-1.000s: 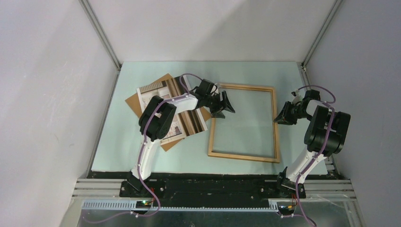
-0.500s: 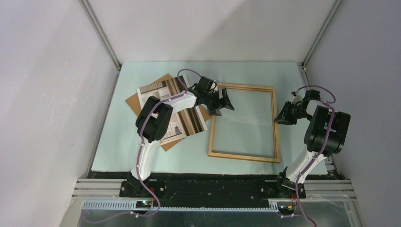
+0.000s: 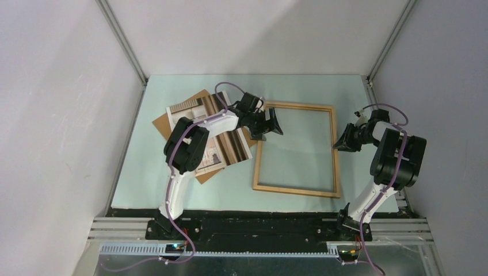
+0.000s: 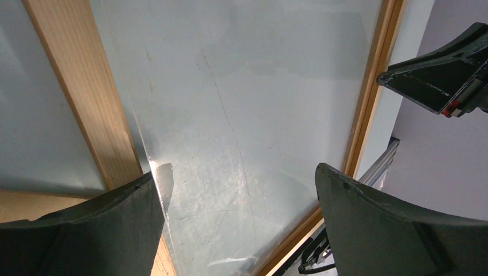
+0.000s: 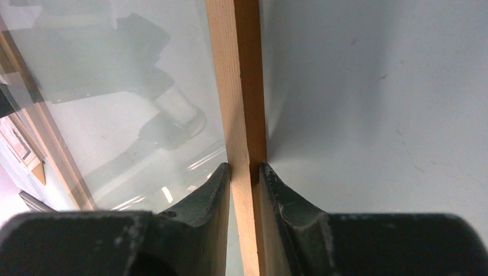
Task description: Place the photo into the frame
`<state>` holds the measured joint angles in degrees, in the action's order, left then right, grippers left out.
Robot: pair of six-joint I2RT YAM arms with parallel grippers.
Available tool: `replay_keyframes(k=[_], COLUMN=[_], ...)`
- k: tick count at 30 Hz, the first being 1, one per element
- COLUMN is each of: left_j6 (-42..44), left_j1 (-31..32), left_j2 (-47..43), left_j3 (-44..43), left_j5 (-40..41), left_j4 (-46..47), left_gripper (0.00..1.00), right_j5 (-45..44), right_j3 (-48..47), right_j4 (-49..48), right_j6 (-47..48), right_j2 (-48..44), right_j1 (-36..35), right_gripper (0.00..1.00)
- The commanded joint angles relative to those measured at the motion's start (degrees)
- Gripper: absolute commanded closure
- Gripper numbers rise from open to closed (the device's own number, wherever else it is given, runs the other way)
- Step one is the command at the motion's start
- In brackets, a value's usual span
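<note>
Your photo (image 3: pixel 233 148) lies face up on the brown backing board (image 3: pixel 201 98) toward the table's (image 3: pixel 172 184) left edge, partly hidden under the left arm. The frame (image 3: pixel 296 190) lies just right of it, mid-table. Your right gripper (image 5: pixel 246 168) is pinched on the frame's right rail, one finger on each side. Your left gripper (image 4: pixel 236 178) stands spread wide over the frame's left rail near the far corner, holding nothing.

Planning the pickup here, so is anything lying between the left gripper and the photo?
Nothing visible lies between them. The left gripper hangs open over the left rail of the frame. The photo lies just beside that rail on a brown board, with only the left arm's own forearm above it.
</note>
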<state>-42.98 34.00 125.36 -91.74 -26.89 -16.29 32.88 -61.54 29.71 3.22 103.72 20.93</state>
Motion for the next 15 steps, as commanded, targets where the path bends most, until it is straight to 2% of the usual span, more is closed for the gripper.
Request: replay_keyframes(k=[1, 15], left_j6=[2.66, 5.26], left_j1=[-0.31, -0.24], left_j2=[-5.39, -8.04], left_j3=[-2.57, -1.8], left_j5=[2.77, 7.94], left_j4=[-1.07, -3.6], left_gripper=[0.02, 0.0], right_j5=[2.8, 2.72], right_j3=[-0.67, -0.67], right_j4=[0.27, 0.01], right_j6=[-0.89, -0.95], right_j2=[-0.84, -0.91], right_j1=[-0.63, -0.69], right_gripper=[0.73, 0.73])
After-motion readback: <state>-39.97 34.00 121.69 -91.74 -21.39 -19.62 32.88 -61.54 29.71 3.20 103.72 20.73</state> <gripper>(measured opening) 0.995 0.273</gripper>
